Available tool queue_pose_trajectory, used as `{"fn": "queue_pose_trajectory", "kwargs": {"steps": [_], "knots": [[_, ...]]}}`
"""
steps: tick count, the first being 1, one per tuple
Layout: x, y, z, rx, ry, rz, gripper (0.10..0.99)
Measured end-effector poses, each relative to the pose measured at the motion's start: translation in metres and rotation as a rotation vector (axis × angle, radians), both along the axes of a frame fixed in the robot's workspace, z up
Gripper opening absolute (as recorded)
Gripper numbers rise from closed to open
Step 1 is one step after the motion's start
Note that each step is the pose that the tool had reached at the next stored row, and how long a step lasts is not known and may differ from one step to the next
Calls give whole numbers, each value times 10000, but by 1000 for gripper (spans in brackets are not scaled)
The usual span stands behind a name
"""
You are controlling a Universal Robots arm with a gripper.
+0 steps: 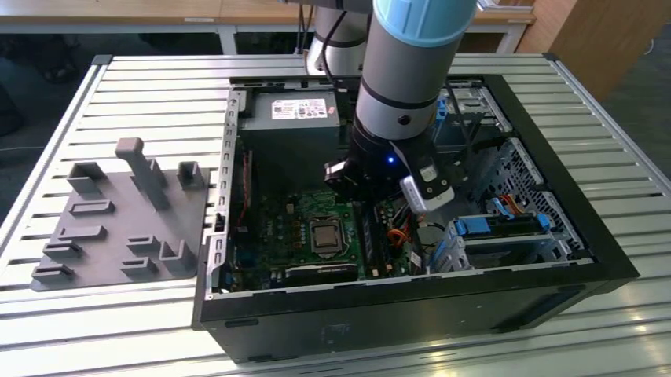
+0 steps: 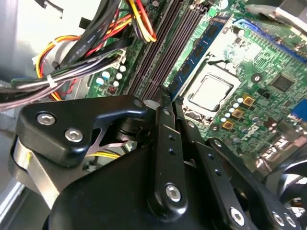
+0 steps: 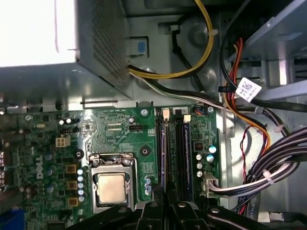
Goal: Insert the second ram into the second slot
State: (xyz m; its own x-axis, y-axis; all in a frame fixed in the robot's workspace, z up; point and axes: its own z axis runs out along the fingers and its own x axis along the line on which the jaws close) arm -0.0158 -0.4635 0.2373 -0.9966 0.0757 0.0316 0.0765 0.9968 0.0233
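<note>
Reaching straight down into the case [image 1: 419, 302] at the exterior view's centre, the arm [image 1: 404, 78] holds its clenched gripper [image 2: 167, 98] just above the slots [image 3: 178, 143].

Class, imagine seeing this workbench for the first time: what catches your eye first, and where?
The grey robot arm reaches down into the open black computer case in the middle of the exterior view. Both wrist views show the green motherboard with its silver processor, and the tool at the dark memory slots.
</note>
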Motion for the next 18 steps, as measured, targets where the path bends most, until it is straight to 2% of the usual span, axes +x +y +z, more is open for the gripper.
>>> {"fn": "queue_pose_trajectory", "kwargs": {"steps": [8, 11, 18], "knots": [[13, 0, -30, -2, 57, 104, 137], [44, 0, -53, 0, 58, 162, 137], [45, 2, -102, -3, 58, 632, 137]]}}
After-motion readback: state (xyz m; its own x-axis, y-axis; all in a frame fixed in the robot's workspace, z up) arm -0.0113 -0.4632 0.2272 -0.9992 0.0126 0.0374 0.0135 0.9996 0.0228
